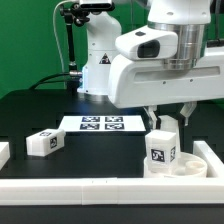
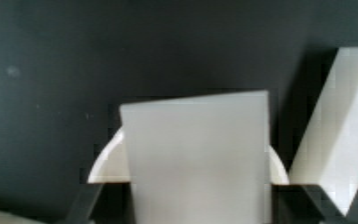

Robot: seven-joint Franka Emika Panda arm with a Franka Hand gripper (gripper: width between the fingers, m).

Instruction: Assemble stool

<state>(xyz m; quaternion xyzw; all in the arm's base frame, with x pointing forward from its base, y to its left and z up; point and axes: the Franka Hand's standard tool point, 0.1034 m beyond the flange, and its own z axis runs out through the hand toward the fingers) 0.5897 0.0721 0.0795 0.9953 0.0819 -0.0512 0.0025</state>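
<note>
the black table carries everything, with a white rail along its near edge and the marker board lying flat in the middle. the round seat lies flat towards the exterior view's right, close to the rail. on it stands the upright leg, a short blocky piece with a square tag on the face turned to the exterior camera. its long axis runs straight up and down, lower end on the seat, top end towards the arm; whether it sits in a socket cannot be told.

the claw comes down over the top of a second leg, behind the tagged one. in the wrist view its fingers press against two opposite flat sides of the block, so it looks clamped on that second leg.

the leg looks like hard plastic: probably light, stiff and not fragile, though its smooth faces may slip. the flat sides near the top, above the tag, seem the best hold.

a loose leg lies on its side well apart, towards the exterior view's left.
</note>
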